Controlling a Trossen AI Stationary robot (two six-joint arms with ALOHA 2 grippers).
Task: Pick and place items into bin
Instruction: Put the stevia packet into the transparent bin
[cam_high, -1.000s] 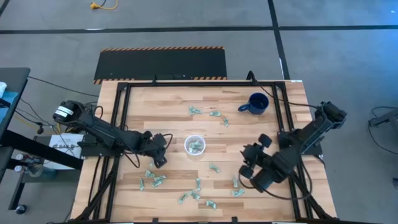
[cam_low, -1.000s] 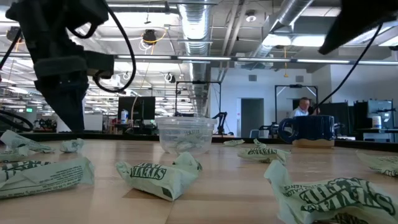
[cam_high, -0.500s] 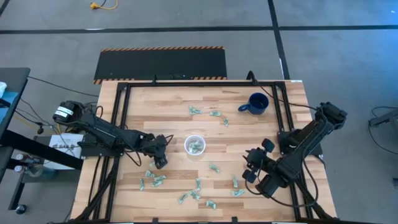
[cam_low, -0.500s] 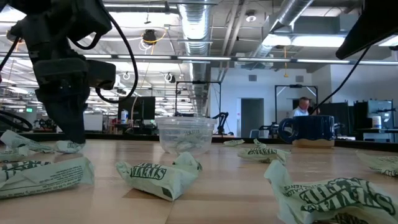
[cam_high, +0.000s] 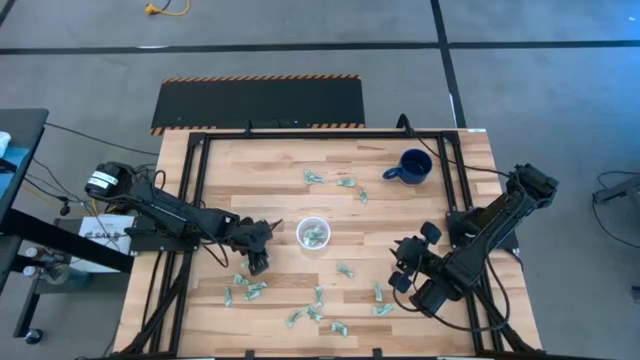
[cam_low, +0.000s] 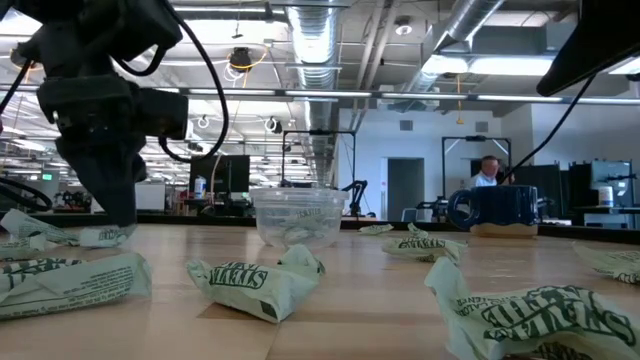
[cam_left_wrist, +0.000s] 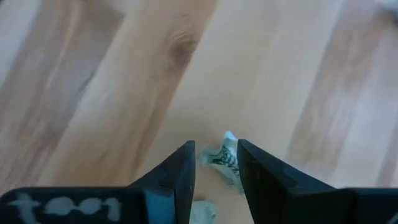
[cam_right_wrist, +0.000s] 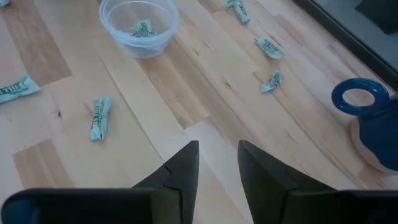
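Note:
Several small pale green-and-white wrapper pieces (cam_high: 318, 297) lie scattered flat on the wooden table, and a few lie inside the clear plastic cup (cam_high: 313, 233) standing at the table's middle. My left gripper (cam_high: 257, 264) is down at the table, left of the cup and toward the near edge, part open around one wrapper piece (cam_left_wrist: 225, 155). My right gripper (cam_high: 400, 272) hovers over the near-right part of the table, part open and holding nothing. In its wrist view I see the cup (cam_right_wrist: 138, 25) with a piece inside. My left gripper has a wrapper piece lying loose between its two fingers, which come from above and point down. The piece's crinkled end (cam_left_wrist: 227, 142) sticks out past the fingertips. The piece (cam_low: 105, 237) is still down on the table beside the fingertips.
A dark blue mug (cam_high: 412, 166) with a handle stands near the far-right corner. Loose pieces lie beyond the cup (cam_high: 335, 182) and along the near edge (cam_high: 247, 290). A black frame rail (cam_high: 190, 170) borders the tabletop. A person (cam_low: 487, 172) shows far back in the room.
My left gripper has come down from just above the table onto the wrapper piece, shifting slightly toward the near edge. My right arm has barely moved.

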